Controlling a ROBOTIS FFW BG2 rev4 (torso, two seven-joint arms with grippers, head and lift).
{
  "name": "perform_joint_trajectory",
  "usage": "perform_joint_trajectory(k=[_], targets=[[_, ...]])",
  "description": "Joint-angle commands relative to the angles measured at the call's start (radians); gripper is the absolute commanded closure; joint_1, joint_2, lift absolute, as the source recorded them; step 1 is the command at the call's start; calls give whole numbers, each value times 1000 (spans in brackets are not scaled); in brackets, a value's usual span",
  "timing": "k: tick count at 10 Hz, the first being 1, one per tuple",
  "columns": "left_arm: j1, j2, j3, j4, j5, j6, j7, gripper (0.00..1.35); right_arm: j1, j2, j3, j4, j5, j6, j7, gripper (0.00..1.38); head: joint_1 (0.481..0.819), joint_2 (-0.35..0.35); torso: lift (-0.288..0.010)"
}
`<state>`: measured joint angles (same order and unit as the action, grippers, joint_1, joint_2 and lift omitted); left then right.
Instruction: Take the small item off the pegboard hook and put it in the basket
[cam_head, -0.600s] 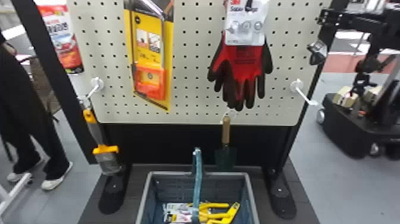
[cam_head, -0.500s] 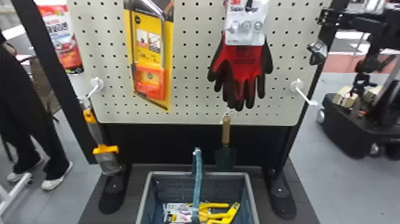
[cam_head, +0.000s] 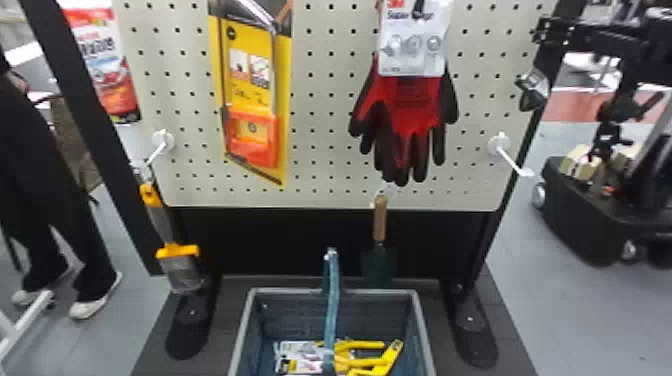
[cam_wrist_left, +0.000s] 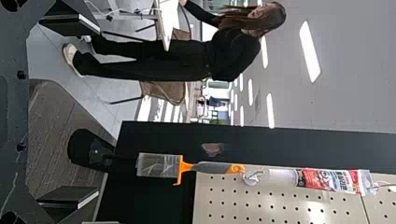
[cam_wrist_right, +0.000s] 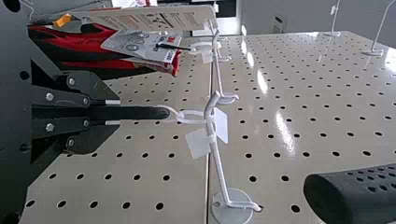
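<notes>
Right gripper (cam_wrist_right: 113, 112) clamped on the small item (cam_wrist_right: 145, 112), just below the hook (cam_wrist_right: 219, 165) and linked to it by white loop (cam_wrist_right: 180, 117); risk: pulling out without lift could snag loop on upturned tip.

Small item (cam_wrist_right: 140, 112): black, slim, rounded end; white loop links it to white pegboard hook (cam_wrist_right: 219, 163), still uncleared. Basket (cam_head: 423, 330): grey-blue, upright handle, yellow-handled tools inside, on floor before pegboard (cam_head: 320, 150).
</notes>
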<state>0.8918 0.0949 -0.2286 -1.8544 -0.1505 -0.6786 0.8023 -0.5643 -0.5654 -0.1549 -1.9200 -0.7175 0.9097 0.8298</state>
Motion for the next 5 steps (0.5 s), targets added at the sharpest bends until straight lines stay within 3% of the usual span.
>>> perform_joint_trajectory(k=[1,5], targets=[[0,0,2,0,0,-1,0,98,0,-1,0,-3,0,0,-1,1204,549,0,-100],[0,0,0,0,0,-1,0,98,4,1,-14,-30,-2,-5,-11,1204,549,0,-100]])
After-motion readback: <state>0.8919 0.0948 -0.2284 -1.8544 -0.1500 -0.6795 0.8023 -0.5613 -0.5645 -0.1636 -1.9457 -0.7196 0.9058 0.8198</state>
